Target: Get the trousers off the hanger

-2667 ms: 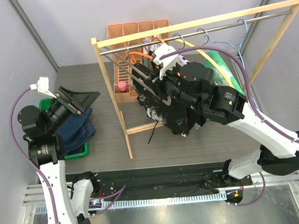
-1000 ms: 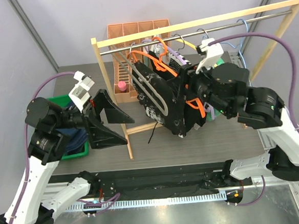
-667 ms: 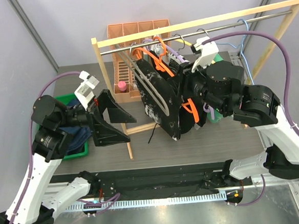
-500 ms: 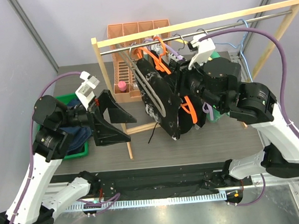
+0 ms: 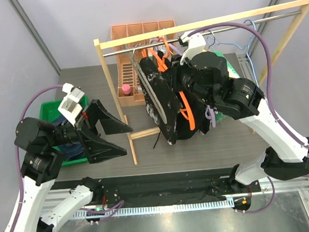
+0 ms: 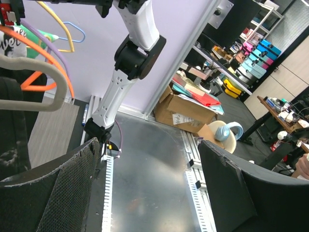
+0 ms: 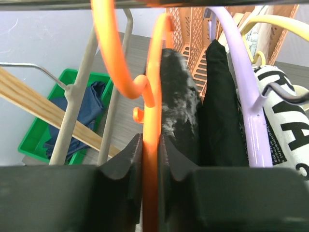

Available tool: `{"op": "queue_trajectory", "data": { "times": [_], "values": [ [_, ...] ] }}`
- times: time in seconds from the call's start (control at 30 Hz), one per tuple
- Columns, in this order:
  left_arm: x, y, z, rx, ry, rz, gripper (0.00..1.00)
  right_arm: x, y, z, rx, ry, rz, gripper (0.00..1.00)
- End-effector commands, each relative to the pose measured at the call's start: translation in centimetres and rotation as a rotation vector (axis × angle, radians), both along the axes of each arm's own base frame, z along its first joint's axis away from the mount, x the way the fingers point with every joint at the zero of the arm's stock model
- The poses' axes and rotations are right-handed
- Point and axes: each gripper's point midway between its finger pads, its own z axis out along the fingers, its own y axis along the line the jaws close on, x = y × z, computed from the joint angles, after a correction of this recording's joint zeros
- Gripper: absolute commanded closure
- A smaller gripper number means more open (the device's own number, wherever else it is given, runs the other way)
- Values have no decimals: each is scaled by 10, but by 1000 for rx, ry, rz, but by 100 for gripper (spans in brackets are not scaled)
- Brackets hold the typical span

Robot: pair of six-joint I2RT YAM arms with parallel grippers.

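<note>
Trousers: the speckled black pair (image 5: 161, 102) hangs from the rail (image 5: 217, 29) near its left end, over the middle of the desk (image 5: 146, 153). It is packed tight against a plain black garment (image 7: 219, 96) on a purple hanger (image 7: 251, 111). The navy pair (image 7: 89, 113) lies crumpled in the green bin (image 7: 34, 133) at the desk's left edge, off any hanger. The right gripper (image 7: 150, 145) is pinched narrow on the orange hanger (image 7: 150, 121), with both pads on the plastic just beside the speckled cloth. I can't tell whether that hanger's bar carries the pair, since the bar is hidden. The left gripper (image 6: 149, 145) is spread wide with nothing between its fingers, out in front of the rack's left post. Handling guess: the cloth is soft, limp and light and won't keep its shape, so it should sag and slide once it is freed. The hanger is stiff, smooth plastic, so it makes the firm hold. Suggest the right gripper steadies the hanger while the left pinches a thick fold at the low hanging end and draws it off toward the desk's left edge. The risk is dragging the neighbouring garments or hooks along with it. Writing: there are big black letters on the white cloth (image 7: 285, 125) past the purple hanger, but they are cut off and don't read as a word. No brand is visible on either pair.
</note>
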Motion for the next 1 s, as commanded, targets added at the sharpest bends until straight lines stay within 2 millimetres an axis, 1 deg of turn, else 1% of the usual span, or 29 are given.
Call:
{"op": "queue_trajectory", "data": {
  "times": [0.0,0.03,0.07,0.1,0.13,0.17,0.2,0.23,0.3,0.33,0.37,0.4,0.43,0.47,0.5,0.53,0.57,0.6,0.63,0.67,0.7,0.73,0.77,0.8,0.83,0.87,0.9,0.93,0.97],
  "values": [
    [10,-4,1,-4,32,24,16,3,0,26,98,-71,1,87],
    [11,-5,0,-2,33,24,16,1,-5,31,113,-87,-2,91],
    [12,-5,-1,-1,33,25,15,5,-3,25,110,-96,-2,98],
    [13,-6,-1,2,34,25,16,5,-5,25,117,-107,-4,99],
    [15,-7,-3,6,40,26,16,3,-11,30,138,-127,-7,99],
    [15,-7,-3,9,42,24,16,6,-8,26,143,-139,-8,99],
    [16,-8,-4,12,46,23,15,6,-9,27,153,-150,-8,99],
    [17,-8,-6,17,51,24,16,5,-14,31,170,-166,-17,99],
    [19,-9,-7,20,55,29,16,4,-12,31,193,-203,-6,99],
    [21,-10,-7,19,55,37,16,0,-18,49,253,-256,-3,99],
    [23,-10,-7,20,58,45,16,2,-16,37,234,-261,-3,99],
    [24,-10,-7,18,56,51,16,1,-17,38,243,-280,-3,99],
    [26,-10,-5,14,49,62,16,0,-18,49,280,-322,3,99],
    [29,-12,-5,18,53,65,16,-1,-18,43,275,-332,12,99],
    [29,-11,-3,17,47,72,16,-3,-19,53,295,-383,17,99],
    [33,-12,-3,20,38,84,16,-4,-17,46,287,-394,33,99],
    [35,-12,-4,29,46,90,16,-4,-18,49,283,-426,35,99],
    [35,-13,-2,29,38,94,16,-5,-19,57,312,-465,32,99],
    [39,-13,-2,34,30,104,16,-5,-18,51,299,-478,36,99],
    [43,-15,-5,45,38,109,16,-6,-21,53,305,-498,31,99],
    [43,-15,-5,52,46,112,16,-7,-24,61,329,-541,22,99],
    [46,-16,-6,55,48,121,16,-5,-22,55,319,-549,21,99],
    [49,-18,-8,65,49,123,16,-6,-24,57,325,-567,19,99],
    [52,-18,-8,68,52,129,16,-8,-26,64,341,-599,15,99],
    [53,-18,-9,73,53,131,16,-7,-24,61,343,-602,19,99],
    [56,-20,-10,78,45,136,16,-8,-23,61,333,-626,28,99],
    [59,-20,-9,81,41,145,16,-10,-24,68,357,-658,28,99],
    [61,-20,-11,90,46,151,17,-9,-22,64,340,-673,31,99],
    [64,-21,-11,92,34,162,16,-10,-21,65,338,-690,39,99]
  ]
}}
